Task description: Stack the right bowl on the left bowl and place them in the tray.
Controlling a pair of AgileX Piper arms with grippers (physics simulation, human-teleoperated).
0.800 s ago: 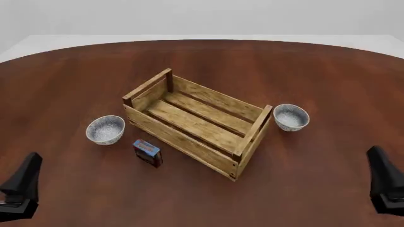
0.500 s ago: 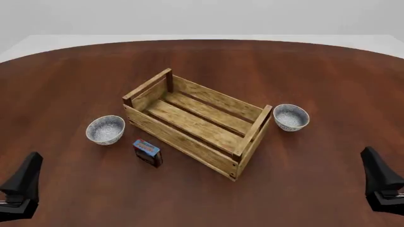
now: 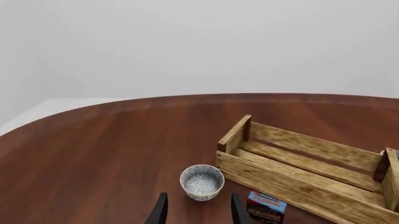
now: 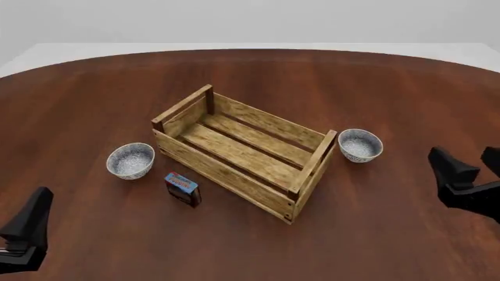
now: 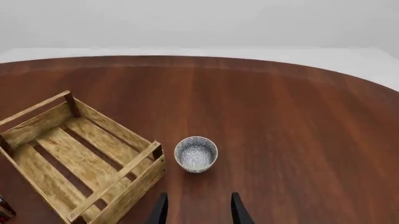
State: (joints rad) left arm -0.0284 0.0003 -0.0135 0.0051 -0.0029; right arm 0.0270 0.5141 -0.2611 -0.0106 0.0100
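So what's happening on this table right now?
Two robot arms are about to stack a pair of speckled bowls and put them in the wooden tray. Nothing is held yet. The right gripper is open and lined up toward the right bowl. The left gripper, also open, faces the left bowl. A small blue-and-red box stands beside the tray.

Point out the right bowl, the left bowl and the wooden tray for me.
right bowl (image 4: 360, 144): front view, on its speckled inside.
left bowl (image 4: 130, 160): front view, on its speckled inside.
wooden tray (image 4: 226, 168): front view, on its near long wall.
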